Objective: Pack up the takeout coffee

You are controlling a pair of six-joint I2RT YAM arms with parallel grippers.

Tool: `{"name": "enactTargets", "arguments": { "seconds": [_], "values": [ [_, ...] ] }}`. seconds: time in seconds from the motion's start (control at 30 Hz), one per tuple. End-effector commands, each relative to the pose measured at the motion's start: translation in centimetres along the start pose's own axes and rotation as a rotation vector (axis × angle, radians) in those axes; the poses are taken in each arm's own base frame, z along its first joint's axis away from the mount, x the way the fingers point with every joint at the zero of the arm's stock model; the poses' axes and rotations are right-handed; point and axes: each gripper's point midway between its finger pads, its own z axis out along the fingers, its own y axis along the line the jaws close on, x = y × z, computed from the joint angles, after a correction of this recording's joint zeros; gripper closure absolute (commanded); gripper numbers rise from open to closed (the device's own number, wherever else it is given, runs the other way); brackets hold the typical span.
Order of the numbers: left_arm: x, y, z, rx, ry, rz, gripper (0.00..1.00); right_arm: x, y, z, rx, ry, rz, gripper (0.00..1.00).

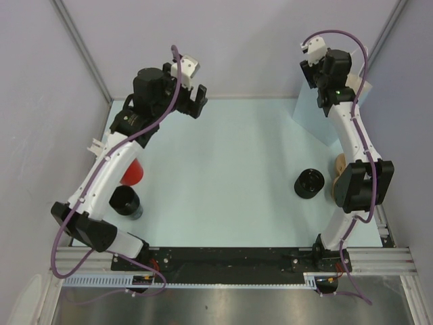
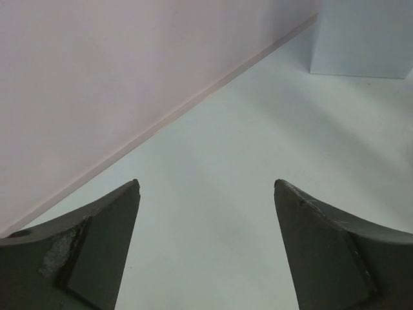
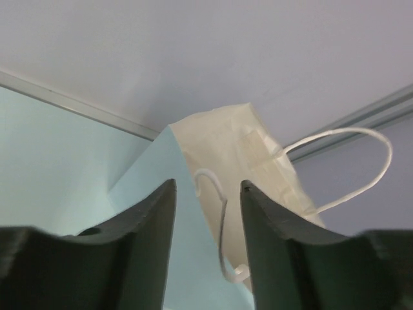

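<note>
Two sets of jaws are seen parted: the left gripper [image 2: 206, 184] is held wide and empty above the table [image 1: 230, 156], and the right gripper [image 3: 208, 184] is held slack over the paper bag [image 3: 145, 187]. The takeout coffee [image 1: 309, 183] is found on the table, outside the bag.

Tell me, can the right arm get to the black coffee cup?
Probably yes. The coffee cup stands in the open with nothing over it. The right gripper is up at the paper bag, so it would have to swing back first.
</note>
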Motion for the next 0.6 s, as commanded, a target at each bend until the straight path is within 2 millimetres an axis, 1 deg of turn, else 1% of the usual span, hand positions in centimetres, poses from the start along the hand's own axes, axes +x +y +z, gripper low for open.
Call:
{"name": "enactTargets", "arguments": {
  "seconds": [0.0, 0.03, 0.07, 0.13, 0.17, 0.2, 0.23, 0.27, 0.3, 0.37, 0.4, 0.43, 0.47, 0.5, 0.53, 0.57],
  "values": [
    [-1.9, 0.4, -2.2, -0.002, -0.06, 0.028, 0.08, -4.8, -3.0, -3.4, 0.058, -0.102, 0.028, 0.36],
    [-1.9, 0.4, -2.3, -0.002, -0.058, 0.034, 0.06, -4.9, -3.1, -3.7, 0.056, -0.103, 0.033, 0.33],
    [-2.0, 0.3, -2.7, 0.002, -0.061, 0.041, 0.05, -5.3, -3.3, -4.2, 0.057, -0.111, 0.039, 0.26],
    [-1.7, 0.2, -3.2, 0.005, -0.051, 0.065, 0.01, -5.7, -3.3, -4.9, 0.04, -0.115, 0.058, 0.18],
    [-1.3, 0.1, -3.4, 0.009, -0.041, 0.071, 0.0, -6.1, -3.2, -5.4, 0.031, -0.124, 0.067, 0.1],
    [-1.5, 0.2, -4.1, 0.006, -0.045, 0.095, 0.01, -6.6, -3.3, -6.1, 0.025, -0.132, 0.082, 0.05],
    [-1.1, 0.2, -4.5, 0.006, -0.033, 0.101, 0.0, -6.5, -2.8, -6.5, -0.001, -0.12, 0.087, 0.0],
    [-0.6, 0.2, -4.7, 0.005, -0.02, 0.106, 0.01, -7.1, -2.7, -7.1, -0.011, -0.127, 0.092, 0.0],
    [-0.6, 0.3, -5.5, 0.001, -0.022, 0.127, 0.0, -7.5, -2.7, -7.9, -0.015, -0.131, 0.102, 0.0],
    [0.6, 0.2, -6.3, 0.008, 0.018, 0.141, 0.01, -8.1, -1.0, -9.0, -0.094, -0.137, 0.119, 0.0],
    [0.9, 0.2, -6.7, 0.009, 0.031, 0.162, 0.01, -8.7, -0.9, -10.3, -0.107, -0.15, 0.122, 0.0],
    [1.5, 0.2, -7.7, 0.008, 0.053, 0.17, 0.01, -8.7, 0.0, -11.0, -0.147, -0.142, 0.129, 0.0],
    [2.4, 0.2, -8.0, 0.009, 0.08, 0.179, 0.01, -8.9, 0.5, -11.9, -0.169, -0.148, 0.129, 0.0],
    [3.0, 0.5, -8.6, -0.008, 0.104, 0.197, 0.0, -8.5, 2.5, -12.5, -0.229, -0.133, 0.126, 0.0],
    [4.2, 0.4, -9.4, -0.01, 0.143, 0.202, 0.0, -9.2, 2.7, -14.2, -0.242, -0.158, 0.122, 0.0],
    [5.0, 0.6, -10.0, -0.019, 0.168, 0.208, 0.01, -9.1, 3.6, -15.0, -0.273, -0.161, 0.117, 0.0]
  ]
}}
